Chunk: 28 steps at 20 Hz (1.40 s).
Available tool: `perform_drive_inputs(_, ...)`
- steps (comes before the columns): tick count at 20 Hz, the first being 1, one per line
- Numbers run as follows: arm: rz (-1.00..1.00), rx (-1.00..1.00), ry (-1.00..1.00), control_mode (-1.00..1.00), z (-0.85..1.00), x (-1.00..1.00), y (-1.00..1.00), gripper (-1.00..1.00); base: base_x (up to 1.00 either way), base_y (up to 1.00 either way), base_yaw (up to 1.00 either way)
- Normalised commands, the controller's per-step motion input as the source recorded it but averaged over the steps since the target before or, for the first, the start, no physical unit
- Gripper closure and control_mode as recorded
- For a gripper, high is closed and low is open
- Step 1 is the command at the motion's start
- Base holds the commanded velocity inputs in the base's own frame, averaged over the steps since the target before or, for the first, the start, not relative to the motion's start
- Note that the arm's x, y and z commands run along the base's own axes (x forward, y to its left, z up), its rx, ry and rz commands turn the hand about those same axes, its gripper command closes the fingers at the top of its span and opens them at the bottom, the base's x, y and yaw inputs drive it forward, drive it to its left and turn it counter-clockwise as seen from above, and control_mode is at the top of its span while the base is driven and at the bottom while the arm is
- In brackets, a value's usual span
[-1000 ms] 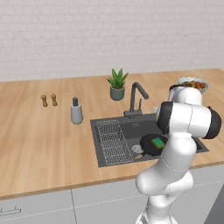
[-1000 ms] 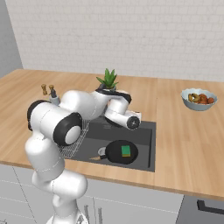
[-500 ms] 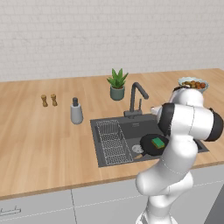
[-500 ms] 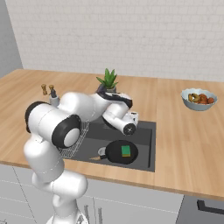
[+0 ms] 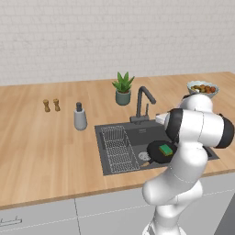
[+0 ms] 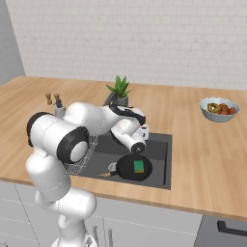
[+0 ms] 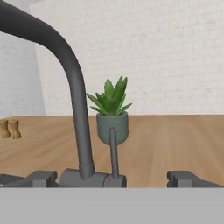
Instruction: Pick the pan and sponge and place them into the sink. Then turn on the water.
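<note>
Already the pan [image 6: 133, 169] is seen lying in the sink [image 6: 164, 144] with the green sponge [image 6: 139, 166] on it, and the wide-open gripper [image 7: 116, 178] is levelled at the faucet lever [image 7: 113, 151], to be pushed next.

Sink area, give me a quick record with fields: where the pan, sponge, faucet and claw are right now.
pan: black pan lies in the sink, right of the wire rack
sponge: green sponge rests on the pan
faucet: gooseneck faucet with upright lever, no water visible
claw: claw open, empty, facing the lever, fingertips either side of the faucet base
left to do: turn on the water
</note>
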Motion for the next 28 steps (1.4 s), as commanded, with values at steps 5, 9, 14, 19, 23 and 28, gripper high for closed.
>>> perform_drive_inputs(5, 0.00, 0.00, 0.00, -1.00, 0.00, 0.00, 0.14, -1.00, 0.00, 0.00, 0.00)
perform_drive_inputs(9, -0.01, 0.00, 0.00, -1.00, 0.00, 0.01, 0.01, -1.00, 0.00, 0.00, 0.00)
perform_drive_inputs(14, -0.01, 0.00, -0.01, -1.00, 0.00, 0.06, 0.00, -1.00, 0.00, 0.00, 0.00)
perform_drive_inputs(19, 0.00, 0.00, -0.04, -1.00, -0.04, 0.00, 0.00, -1.00, 0.00, 0.00, 0.00)
perform_drive_inputs(23, 0.00, 0.00, -0.05, -1.00, -0.10, 0.00, 0.00, -1.00, 0.00, 0.00, 0.00)
perform_drive_inputs(28, 0.00, 0.00, -0.05, -1.00, -0.14, 0.03, 0.00, -1.00, 0.00, 0.00, 0.00)
